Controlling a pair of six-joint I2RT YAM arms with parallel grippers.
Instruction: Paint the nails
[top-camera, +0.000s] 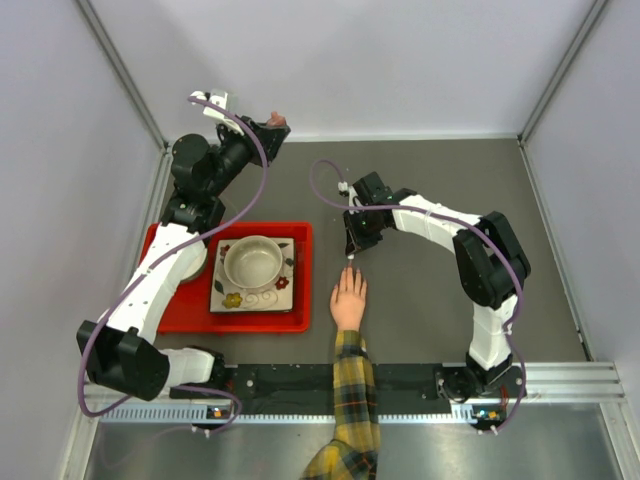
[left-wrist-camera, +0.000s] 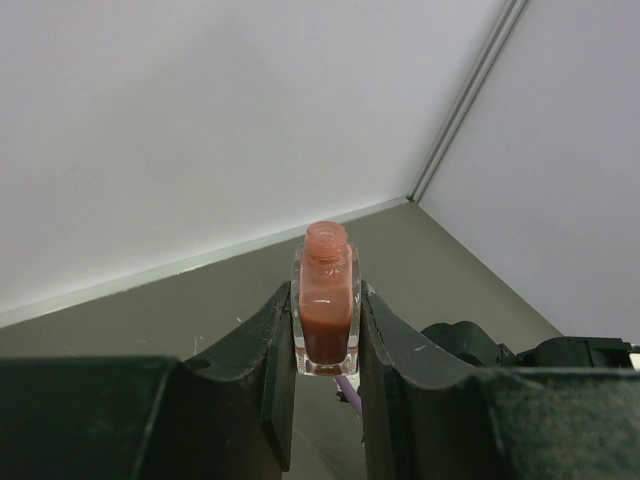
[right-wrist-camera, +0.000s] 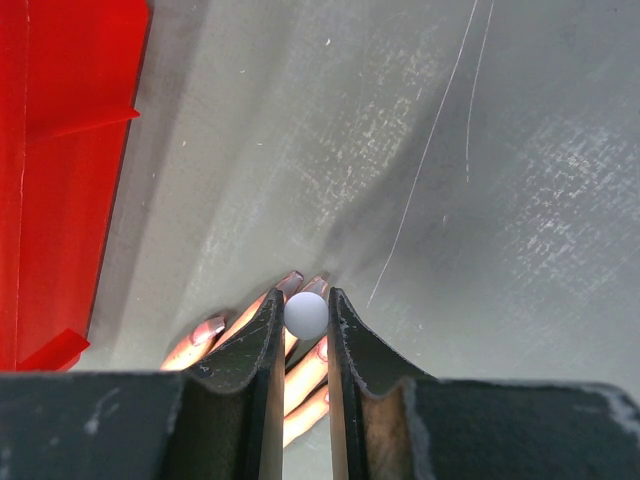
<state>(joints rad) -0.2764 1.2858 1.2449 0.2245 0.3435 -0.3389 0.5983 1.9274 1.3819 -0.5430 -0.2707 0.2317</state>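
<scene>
With bare surface (top-camera: 430, 190) right of the red tray (top-camera: 180, 318), the hand (top-camera: 349, 298) lies flat beside the tray's edge, nails (right-wrist-camera: 290, 281) under the right claw (right-wrist-camera: 306, 300), pinched narrow on a white knob (right-wrist-camera: 306, 318); the left claw (left-wrist-camera: 326, 295) clamps an uncapped polish bottle (left-wrist-camera: 326, 312).

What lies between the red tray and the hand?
Only a bare strip of grey table separates the red tray from the hand; the top view shows it, and the right wrist view agrees.

The right end effector (right-wrist-camera: 304, 305) hides parts of the fingers in its wrist view; overhead, the nails (top-camera: 349, 272) are too small to discern.
</scene>
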